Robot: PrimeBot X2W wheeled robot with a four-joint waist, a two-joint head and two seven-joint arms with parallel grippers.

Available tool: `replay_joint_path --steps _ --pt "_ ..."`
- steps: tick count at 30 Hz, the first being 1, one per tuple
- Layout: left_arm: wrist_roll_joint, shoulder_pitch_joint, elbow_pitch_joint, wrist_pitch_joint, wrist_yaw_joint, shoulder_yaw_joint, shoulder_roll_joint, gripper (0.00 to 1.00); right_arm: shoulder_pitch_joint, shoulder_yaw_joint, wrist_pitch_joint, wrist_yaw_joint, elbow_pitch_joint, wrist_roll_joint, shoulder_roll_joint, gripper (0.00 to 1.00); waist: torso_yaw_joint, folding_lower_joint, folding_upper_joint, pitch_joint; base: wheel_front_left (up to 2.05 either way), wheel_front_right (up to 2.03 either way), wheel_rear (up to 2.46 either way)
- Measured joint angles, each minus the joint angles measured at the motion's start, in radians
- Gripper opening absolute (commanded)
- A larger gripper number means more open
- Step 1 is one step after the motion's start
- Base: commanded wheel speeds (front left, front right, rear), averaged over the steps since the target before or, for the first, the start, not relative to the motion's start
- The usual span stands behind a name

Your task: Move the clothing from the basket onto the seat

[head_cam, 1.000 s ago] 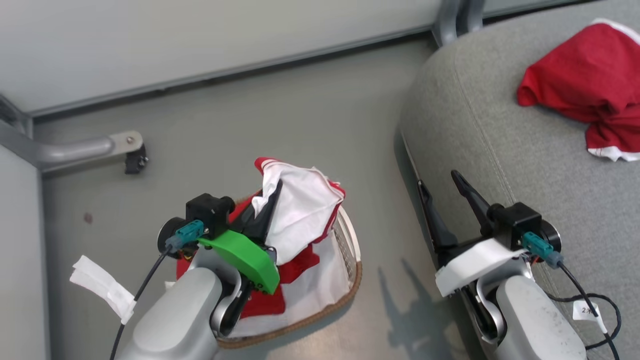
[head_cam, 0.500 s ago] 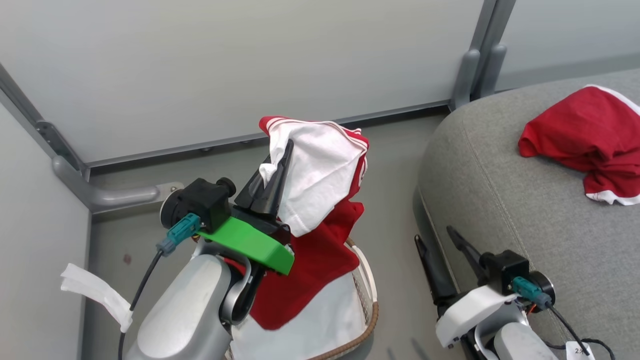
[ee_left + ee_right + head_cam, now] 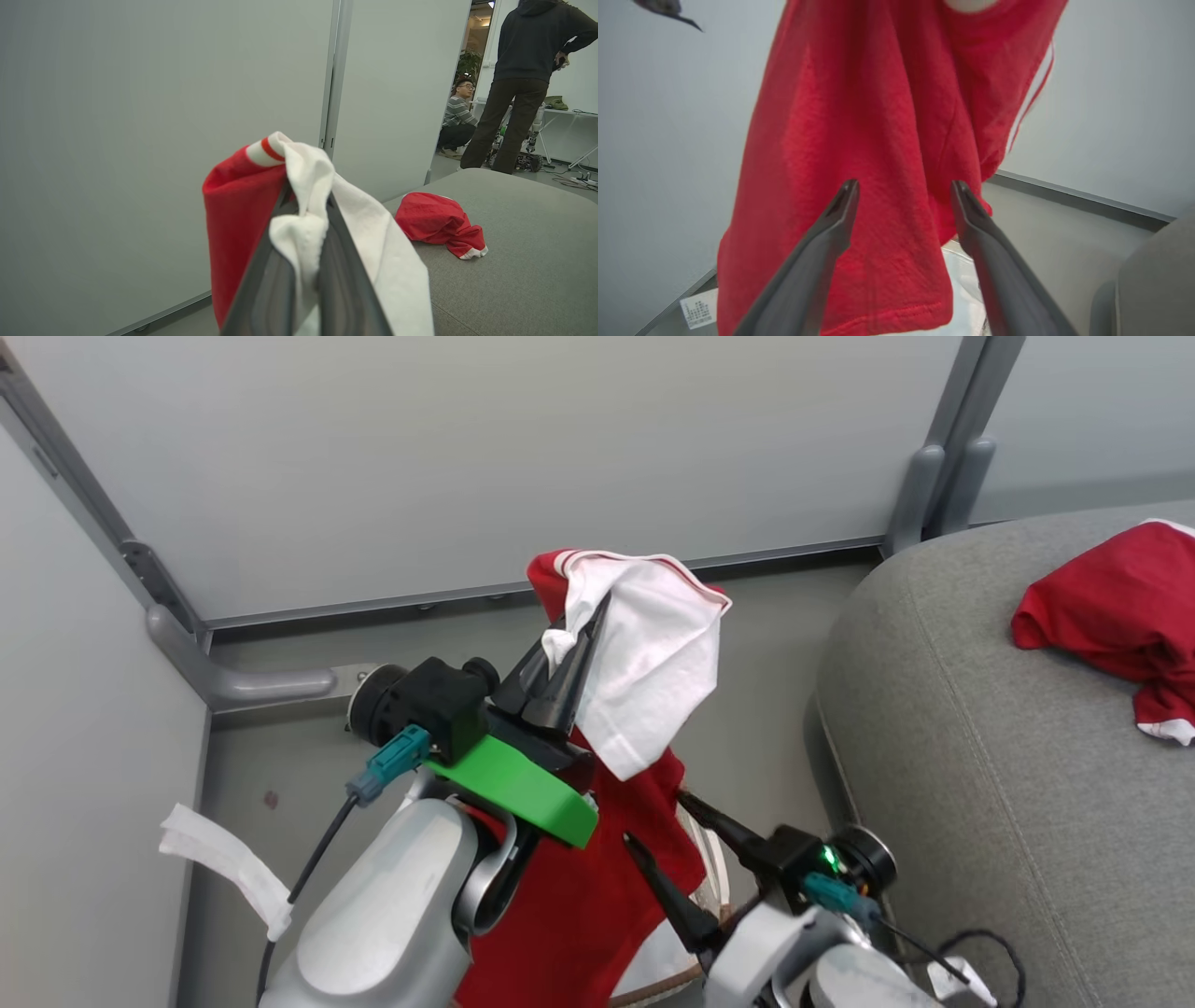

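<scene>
left gripper (image 3: 588, 616) is clamped on a bunched fold of the held garment (image 3: 653, 653), pinching the white panel just under the striped trim and holding it up above the basket (image 3: 714, 887). the red body hangs straight down from that pinch, and in the right wrist view its hem looks just clear of the white liner (image 3: 966, 280).

i judge the cloth light, limp and in no way fragile. it will drape and swing rather than keep a shape, and a loose tail could catch on the basket's rim or drag over the edge of the seat (image 3: 980, 728). a thick gathered fold, as taken now, should hold well, while a single thin layer might slide out. a second hold low on the red hem would calm the swing.

right gripper (image 3: 653, 817) stands open, its fingers to either side of that hanging red part; whether they touch it i cannot tell. a second garment (image 3: 1111, 607) already lies on the seat, well apart from the basket. pale wall panels (image 3: 467, 457) stand behind.

against a second ago, the head camera has tipped up, so the whole picture has shifted. even so, the held garment then sat low with its red part still in the basket, and now it hangs lifted out. the right gripper was then beside the seat's edge, apart from the cloth, and now it points into it.
</scene>
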Motion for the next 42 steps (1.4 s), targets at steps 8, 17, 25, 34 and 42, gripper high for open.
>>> replay_joint_path --steps 8,17,25,34,42 --pt "-0.020 -0.022 0.010 0.000 0.000 -0.053 -0.012 0.00 -0.165 0.082 0.000 0.000 0.066 0.008 -0.002 1.00 0.039 0.0000 0.0000 0.007 0.00 0.00 0.00" --pt "-0.042 -0.034 0.023 0.000 0.000 -0.108 -0.030 0.00 -0.209 0.101 0.000 0.000 0.121 0.036 -0.001 1.00 0.082 0.0000 0.0000 0.004 0.00 0.00 0.00" --pt "-0.052 -0.048 0.031 0.000 0.000 -0.144 -0.040 0.00 -0.227 0.176 0.000 0.000 0.221 0.120 -0.002 0.00 0.110 0.0000 0.0000 0.007 0.00 0.00 0.00" --pt "-0.058 -0.056 0.048 0.000 0.000 -0.133 -0.045 0.00 -0.247 0.241 0.000 0.000 0.254 0.194 -0.001 0.00 0.130 0.0000 0.0000 0.021 0.00 0.00 0.00" --pt "-0.084 -0.053 0.096 0.000 0.000 -0.127 -0.044 1.00 -0.246 0.215 0.000 0.000 0.218 0.188 -0.001 0.00 0.108 0.0000 0.0000 0.027 0.00 0.00 0.00"
